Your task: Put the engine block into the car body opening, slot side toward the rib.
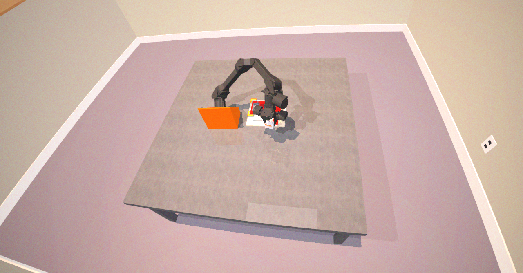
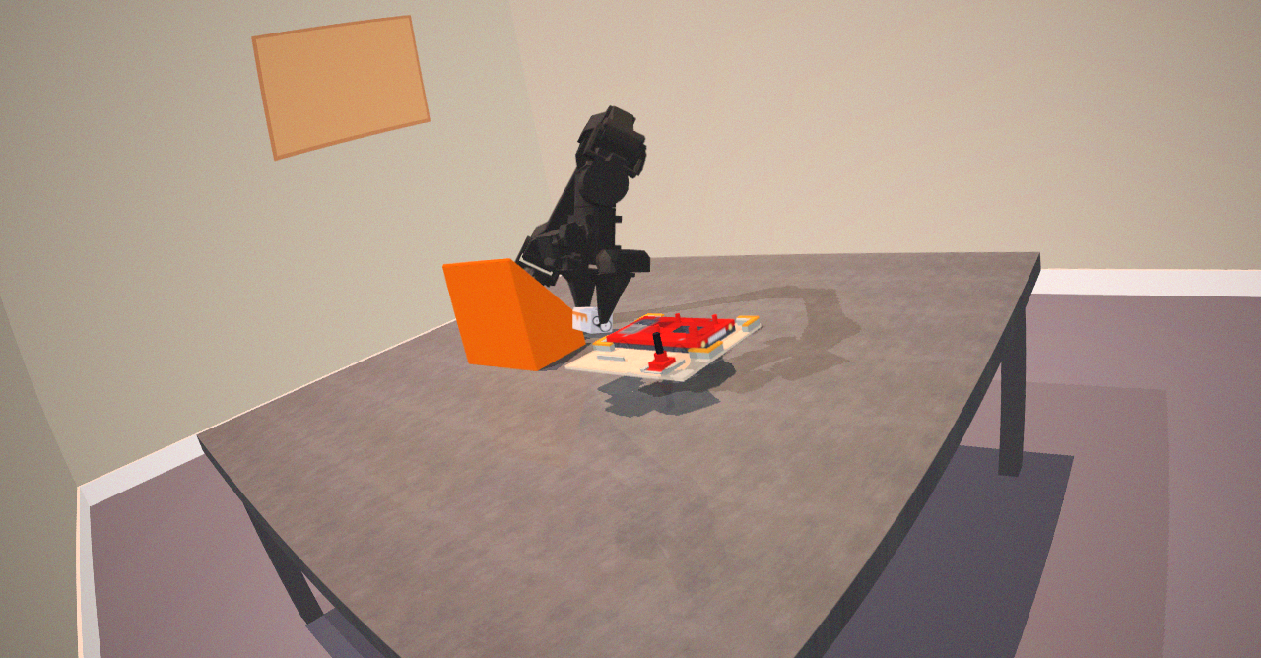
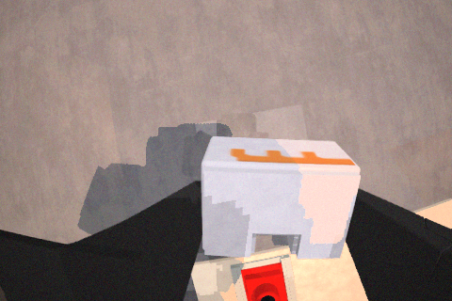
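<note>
The white engine block [image 1: 269, 124] [image 2: 585, 319] [image 3: 278, 198] has an orange marking on one face and a notch at its lower edge in the wrist view. My gripper [image 2: 593, 311] is shut on it, one black finger on each side. It holds the block in the air by the board's edge, off the car body. The red car body [image 1: 254, 105] [image 2: 721, 329] lies on the cream board [image 1: 250, 122] [image 2: 614, 365] [image 3: 325, 279] with dark openings in its top. The arm hides part of it in the top view. I cannot make out the rib.
A red piece [image 2: 659, 361] [image 3: 264, 277] with a black stick stands upright on the board beside the car body. Yellow-and-grey corner holders [image 2: 705, 352] surround the car body. A large orange wedge-shaped block [image 1: 221, 118] [image 2: 494, 314] stands next to the board, near the arm's base.
</note>
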Controlling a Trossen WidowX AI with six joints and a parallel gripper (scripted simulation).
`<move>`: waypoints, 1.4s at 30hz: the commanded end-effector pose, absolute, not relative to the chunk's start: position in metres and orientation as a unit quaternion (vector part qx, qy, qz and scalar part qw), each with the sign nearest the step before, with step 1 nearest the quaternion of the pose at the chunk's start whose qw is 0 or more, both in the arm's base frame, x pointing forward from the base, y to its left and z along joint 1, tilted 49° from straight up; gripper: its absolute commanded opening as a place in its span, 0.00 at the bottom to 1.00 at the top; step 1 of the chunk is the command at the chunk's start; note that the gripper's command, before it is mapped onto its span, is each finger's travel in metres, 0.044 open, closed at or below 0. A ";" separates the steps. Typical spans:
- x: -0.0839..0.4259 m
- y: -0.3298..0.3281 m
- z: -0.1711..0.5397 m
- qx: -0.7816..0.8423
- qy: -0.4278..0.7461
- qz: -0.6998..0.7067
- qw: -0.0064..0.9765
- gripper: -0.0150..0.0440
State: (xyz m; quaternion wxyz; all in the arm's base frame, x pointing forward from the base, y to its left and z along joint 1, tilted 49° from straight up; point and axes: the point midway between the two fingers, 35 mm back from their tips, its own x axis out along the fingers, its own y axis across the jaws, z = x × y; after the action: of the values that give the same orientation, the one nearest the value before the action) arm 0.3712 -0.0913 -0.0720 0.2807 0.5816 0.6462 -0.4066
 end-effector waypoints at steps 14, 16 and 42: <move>0.372 -0.072 -0.066 0.444 0.536 -0.560 0.450 0.25; 0.372 -0.071 -0.065 0.433 0.524 -0.569 0.464 0.25; 0.370 -0.034 -0.091 0.402 0.498 -0.591 0.491 0.25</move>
State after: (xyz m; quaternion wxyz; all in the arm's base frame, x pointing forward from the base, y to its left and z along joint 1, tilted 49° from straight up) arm 0.3737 -0.0370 -0.0852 0.4931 0.4033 0.5004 -0.5863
